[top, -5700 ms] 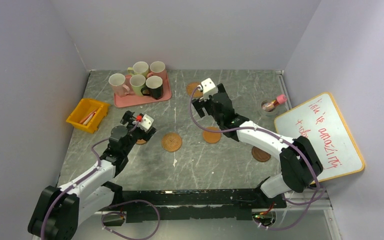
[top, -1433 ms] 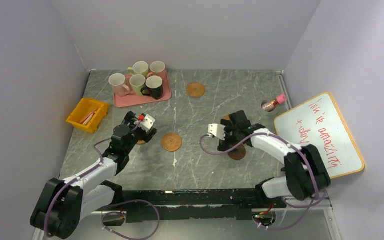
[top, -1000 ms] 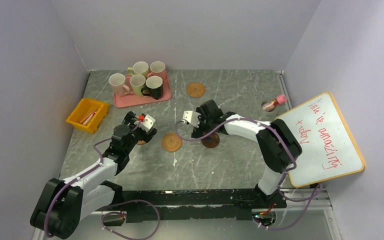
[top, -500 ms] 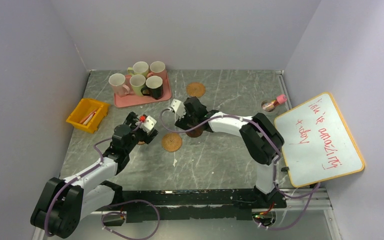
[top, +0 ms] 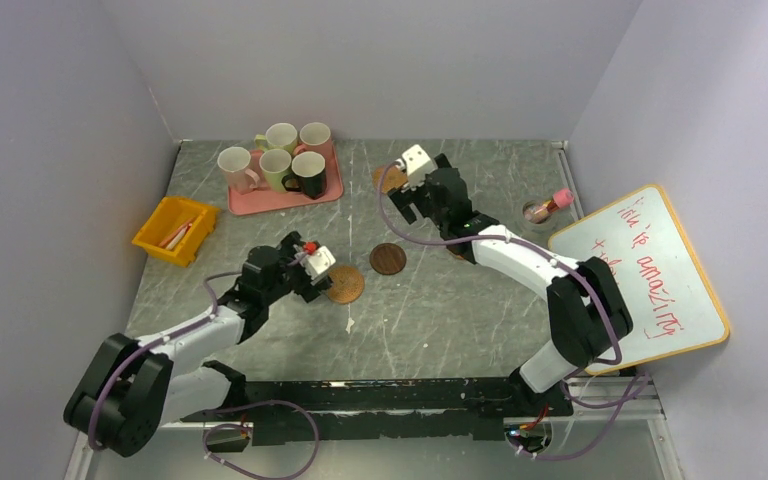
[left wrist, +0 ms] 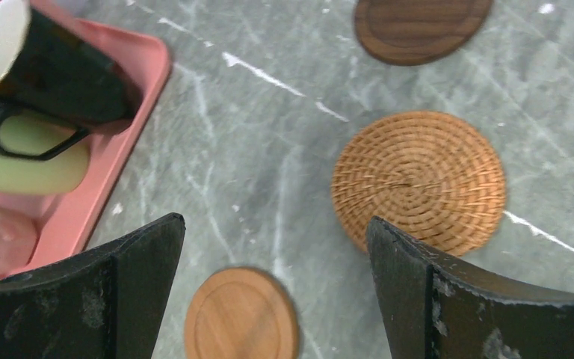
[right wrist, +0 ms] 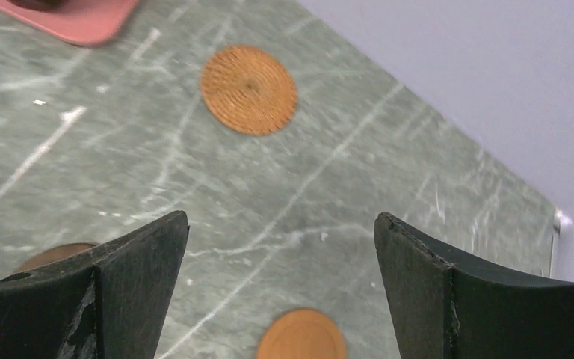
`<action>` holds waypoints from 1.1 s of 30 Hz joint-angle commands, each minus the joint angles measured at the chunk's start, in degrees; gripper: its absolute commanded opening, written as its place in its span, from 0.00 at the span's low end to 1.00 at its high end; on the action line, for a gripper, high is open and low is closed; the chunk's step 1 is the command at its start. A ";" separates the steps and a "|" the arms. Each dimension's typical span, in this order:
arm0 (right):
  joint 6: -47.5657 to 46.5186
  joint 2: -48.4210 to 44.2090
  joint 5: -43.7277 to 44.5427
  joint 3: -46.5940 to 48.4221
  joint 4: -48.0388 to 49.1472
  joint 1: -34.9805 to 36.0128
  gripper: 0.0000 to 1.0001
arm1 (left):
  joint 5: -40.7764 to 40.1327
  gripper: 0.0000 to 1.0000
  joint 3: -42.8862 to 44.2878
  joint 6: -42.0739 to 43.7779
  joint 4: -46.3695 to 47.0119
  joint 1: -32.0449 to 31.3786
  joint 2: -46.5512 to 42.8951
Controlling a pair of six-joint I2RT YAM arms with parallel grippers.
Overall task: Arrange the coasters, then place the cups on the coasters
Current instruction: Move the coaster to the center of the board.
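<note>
Two arms, each tool with its jaws wide apart and nothing between them. Left tool (left wrist: 274, 239): low over the counter (top: 430, 320), left of centre, aimed away from the bases. Plain coaster (left wrist: 241, 314): smooth, orange, flat on the counter below the gap between the left tool's fingers, untouched. Woven coaster (top: 345, 284): tan, flat, just right of the left tool, near the counter's middle. Board (top: 640, 270): white with red writing, along the counter's right edge. Dark coaster (top: 388, 258): brown wood grain, flat, just beyond and right of the woven coaster, apart from it. Second plain coaster (right wrist: 301, 336): orange, flat, at the near edge of the right wrist view, in line with the gap between the fingers; from above the right arm hides most of it. Bin (top: 173, 230): yellow, at the left edge, holding slim items too small to name. Jar (top: 545, 208): clear with a pink lid, far right, just beyond the board's far corner. Right tool (right wrist: 280, 224): raised over the far half of the counter, right of the tray. Far coaster (right wrist: 248, 90): woven, flat, close to the back wall, ahead of the right tool; from above the tool covers a small part of it. Tray (top: 285, 200): pink, flat, far left. Cups (top: 275, 165): five, all upright on the tray, touching or nearly so; two pink, two yellow-green, and a black cup (top: 310, 172) at the near right of the group.
</note>
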 commanded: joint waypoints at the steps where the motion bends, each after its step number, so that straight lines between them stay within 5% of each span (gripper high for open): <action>1: 3.94 -1.12 3.90 -3.21 5.83 -3.67 0.98 | -6.79 0.96 2.57 3.30 -0.32 -6.42 3.35; 26: 2.84 -2.79 5.55 -7.23 10.99 -9.21 1.00 | -4.35 0.96 11.94 10.55 -6.76 -10.27 18.04; 33: 2.65 -2.91 5.65 -7.16 10.94 -9.28 1.00 | -13.29 0.96 14.36 9.75 -5.81 -10.27 24.53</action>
